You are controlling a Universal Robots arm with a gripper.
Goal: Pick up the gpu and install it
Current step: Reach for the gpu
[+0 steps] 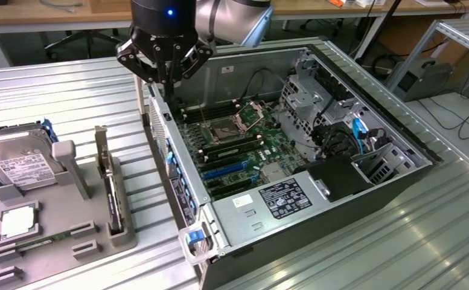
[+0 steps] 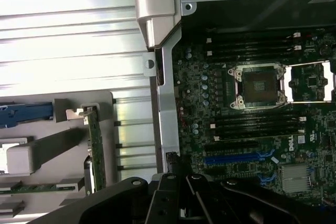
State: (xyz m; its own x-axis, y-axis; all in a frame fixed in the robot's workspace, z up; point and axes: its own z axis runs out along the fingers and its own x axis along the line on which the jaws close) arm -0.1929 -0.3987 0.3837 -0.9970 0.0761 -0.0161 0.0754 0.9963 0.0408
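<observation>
The gpu (image 1: 110, 184) is a thin dark card standing on edge in a slot of the grey holder (image 1: 77, 199), at the exterior view's left beside the computer case. The wrist view shows the gpu (image 2: 96, 148) edge-on, with its silver bracket at one end. My gripper (image 1: 168, 81) hangs above the case's rear wall, up and to the exterior view's right of the card and well apart from it. Its fingers are shut together with nothing between them. Part of the gripper (image 2: 176, 174) shows dark in the wrist view, over the edge of the motherboard.
The open computer case (image 1: 395, 130) lies on the slatted metal table, its motherboard (image 1: 242, 151) with blue slots (image 1: 222, 171) exposed. The holder also carries a silver hard drive (image 1: 21, 160) and a green memory stick (image 1: 37, 243). Cables and drive cages fill the case's right side.
</observation>
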